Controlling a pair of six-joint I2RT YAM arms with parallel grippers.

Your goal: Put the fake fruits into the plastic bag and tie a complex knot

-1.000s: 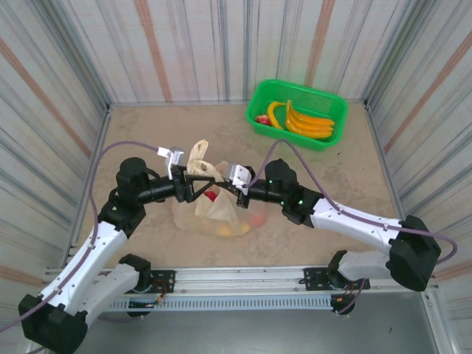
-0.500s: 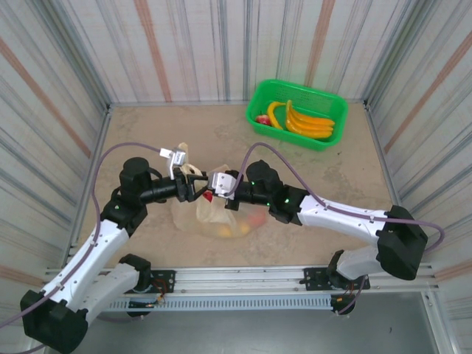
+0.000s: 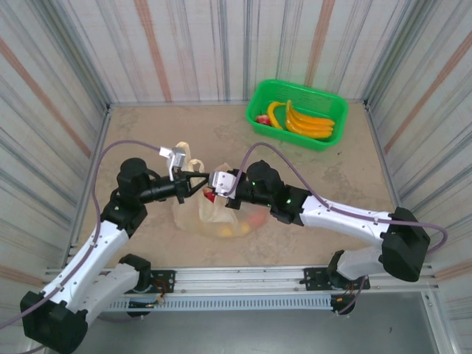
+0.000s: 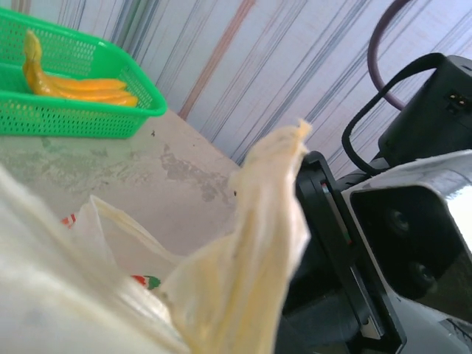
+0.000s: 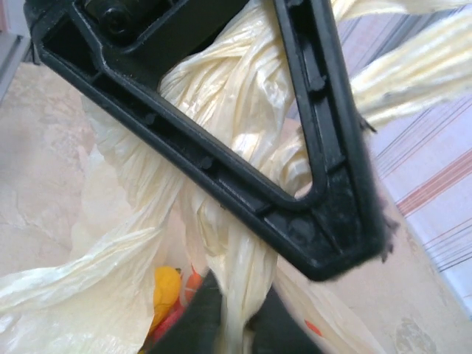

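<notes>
left gripper (image 3: 198, 185): clamped shut on plastic bag (image 3: 210, 215) handle | right gripper (image 5: 236, 313): fingers barely apart around twisted handle strip (image 5: 247, 262), grip unclear | fake fruits (image 3: 232, 229) inside bag

A bright green basket (image 3: 324, 103) sits at the far right corner of the sandy, mottled table (image 3: 346, 173), tight against the back wall. Pale striped walls (image 3: 184, 51) close in three sides.
</notes>
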